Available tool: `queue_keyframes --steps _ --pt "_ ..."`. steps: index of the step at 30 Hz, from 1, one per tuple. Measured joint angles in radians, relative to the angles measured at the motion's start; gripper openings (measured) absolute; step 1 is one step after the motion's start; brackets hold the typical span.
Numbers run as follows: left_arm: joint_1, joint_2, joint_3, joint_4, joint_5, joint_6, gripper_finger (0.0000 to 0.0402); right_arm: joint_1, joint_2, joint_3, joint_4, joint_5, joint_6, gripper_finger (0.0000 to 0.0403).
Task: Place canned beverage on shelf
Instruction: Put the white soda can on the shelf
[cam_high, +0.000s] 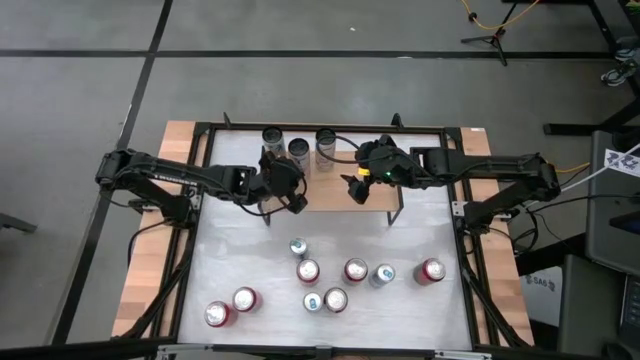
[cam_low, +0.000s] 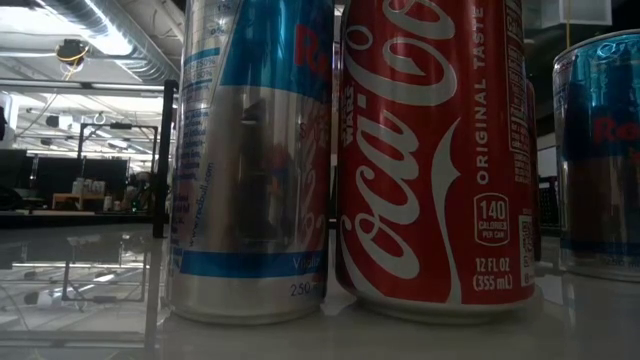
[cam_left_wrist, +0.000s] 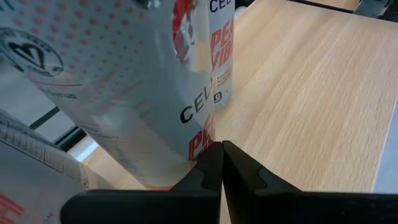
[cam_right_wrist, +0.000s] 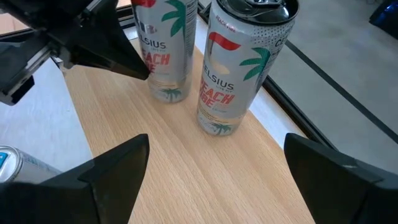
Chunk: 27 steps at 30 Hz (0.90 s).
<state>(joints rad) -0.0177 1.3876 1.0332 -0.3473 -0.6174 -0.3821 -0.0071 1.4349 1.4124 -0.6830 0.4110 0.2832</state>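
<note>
The shelf (cam_high: 345, 195) has a light wood top and stands at the table's far middle. Three tall white cans (cam_high: 298, 150) stand upright on its far left part. My left gripper (cam_high: 288, 172) is shut and empty, and its tips (cam_left_wrist: 222, 155) are close by the base of the nearest white can (cam_left_wrist: 124, 93). My right gripper (cam_high: 353, 188) is open wide and empty above the shelf's wood top (cam_right_wrist: 186, 168). Two of the white cans (cam_right_wrist: 245, 68) stand ahead of it. My left gripper's shut fingertips (cam_left_wrist: 211, 155) stand right beside the lower wall of the nearest white can (cam_left_wrist: 196, 146), low over the shelf top. I cannot tell whether they touch it. Nothing is between the fingers.
Several red and blue-silver cans (cam_high: 355, 270) stand upright on the white table near its front edge. In the low view, a blue-silver can (cam_low: 250, 160) and a red cola can (cam_low: 430, 150) fill the picture. The right part of the shelf top (cam_left_wrist: 311, 93) is bare wood.
</note>
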Motion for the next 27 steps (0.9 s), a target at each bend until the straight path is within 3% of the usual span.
queue_keyframes --steps 18,27 --pt "0.070 0.000 0.000 -0.002 0.007 0.000 0.0000 0.000 0.000 0.000 0.000 0.000 0.000 0.0365" --pt "0.051 0.000 0.000 -0.003 0.007 0.000 0.0000 0.000 0.000 0.000 0.000 0.000 0.000 0.0365"
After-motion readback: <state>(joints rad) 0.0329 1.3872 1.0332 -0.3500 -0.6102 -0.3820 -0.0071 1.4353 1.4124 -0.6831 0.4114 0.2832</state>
